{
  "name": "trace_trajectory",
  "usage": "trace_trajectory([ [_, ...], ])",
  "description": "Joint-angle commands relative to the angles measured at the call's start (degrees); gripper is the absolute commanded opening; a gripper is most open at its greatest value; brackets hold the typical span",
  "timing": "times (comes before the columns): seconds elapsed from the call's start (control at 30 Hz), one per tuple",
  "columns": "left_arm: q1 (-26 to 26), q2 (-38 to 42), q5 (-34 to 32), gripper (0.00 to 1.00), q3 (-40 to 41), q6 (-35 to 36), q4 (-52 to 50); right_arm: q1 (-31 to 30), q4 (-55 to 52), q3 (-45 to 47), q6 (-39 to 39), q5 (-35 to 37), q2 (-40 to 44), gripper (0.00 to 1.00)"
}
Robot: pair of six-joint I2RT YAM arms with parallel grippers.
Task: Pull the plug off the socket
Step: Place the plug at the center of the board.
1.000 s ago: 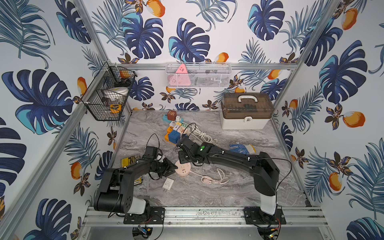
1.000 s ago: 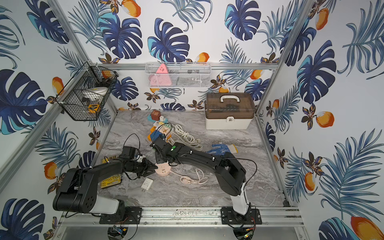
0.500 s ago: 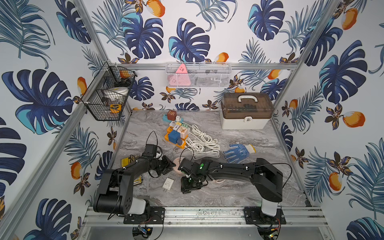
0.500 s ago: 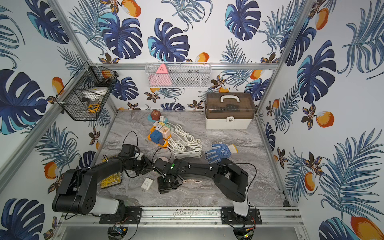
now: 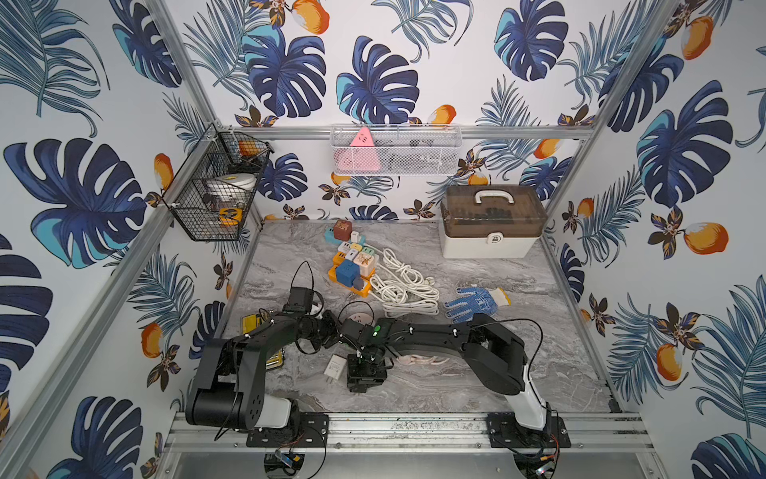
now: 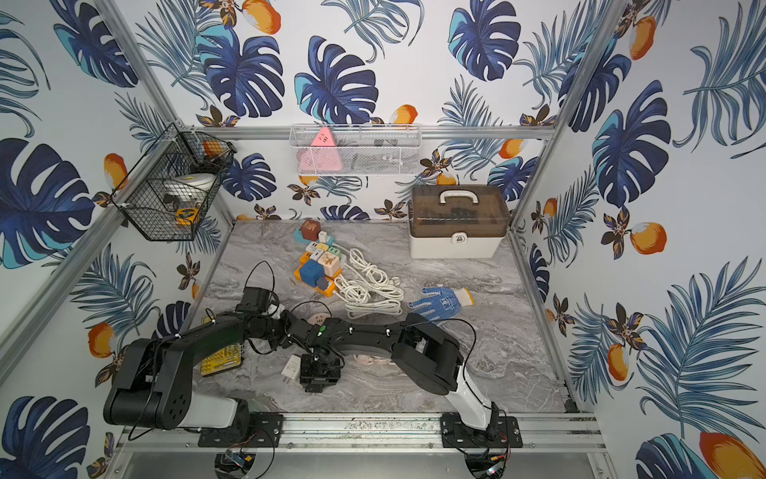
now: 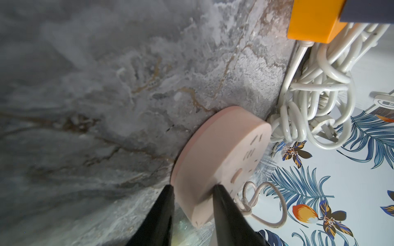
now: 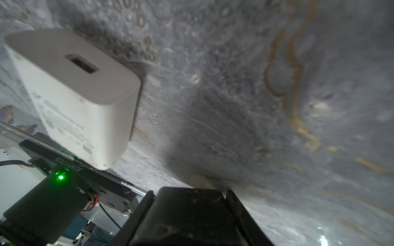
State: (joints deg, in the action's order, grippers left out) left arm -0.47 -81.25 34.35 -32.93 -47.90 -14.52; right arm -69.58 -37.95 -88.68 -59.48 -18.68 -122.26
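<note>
Right hand [image 5: 365,378] first, nearest the front rail: lowered to the bench [image 5: 435,394], just beside the white plug [image 5: 335,367] yet clear of it. Jaws spread about half open, with a black plug held between them low in the right wrist view. Found the white plug [image 8: 70,91] lying on its side on the bench, pins out and well apart from the socket, so judged the pull itself as done and the right hand as setting down the black plug it holds beside it. Further in, left hand [image 7: 193,188] pinching the near rim of the round pink socket [image 7: 221,153], one finger under its edge and one on its slotted face, presumably to steady it against the tug, with its thin pink cord [image 5: 418,360] looping off under the right arm. Beyond, a white cable coil [image 5: 408,286], an orange power strip [image 5: 352,269] crowded with coloured cubes, a blue glove [image 5: 476,302], and at the back wall a storage box [image 5: 491,222]. Against a second earlier: reached then with the right arm across to the socket, close by the left hand, hiding part of coil and glove; swung since toward the rail, uncovering both. Left white plug, socket and the left hand's pinch unmoved.
</note>
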Motion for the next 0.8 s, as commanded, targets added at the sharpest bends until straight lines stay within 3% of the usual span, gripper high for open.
trace_trajectory([
  [0.0,-0.02,0.32,-3.78,0.38,0.14,0.26,-2.17,0.12,-2.7,-0.68,-2.19,0.83,-1.37,0.37],
  [0.17,0.03,0.8,-3.74,0.38,0.28,0.26,-2.44,0.63,-3.88,-0.97,-2.15,2.44,-0.65,0.62],
  [0.37,0.02,1.3,-3.67,0.39,-0.01,0.26,-2.85,0.98,-6.48,-3.11,-0.3,4.7,0.74,0.79],
  [0.47,0.03,1.71,-3.76,0.39,-0.2,0.35,-3.14,1.28,-8.66,-4.03,0.83,6.81,2.25,0.8],
  [0.6,-0.06,1.92,-3.46,0.39,0.06,-0.24,-2.75,1.6,-9.78,-1.32,1.72,12.95,8.77,0.71],
  [0.77,-0.15,3.82,-3.32,0.48,-0.79,-0.84,-4.36,2.0,-12.11,1.35,12.17,24.05,14.59,0.68],
])
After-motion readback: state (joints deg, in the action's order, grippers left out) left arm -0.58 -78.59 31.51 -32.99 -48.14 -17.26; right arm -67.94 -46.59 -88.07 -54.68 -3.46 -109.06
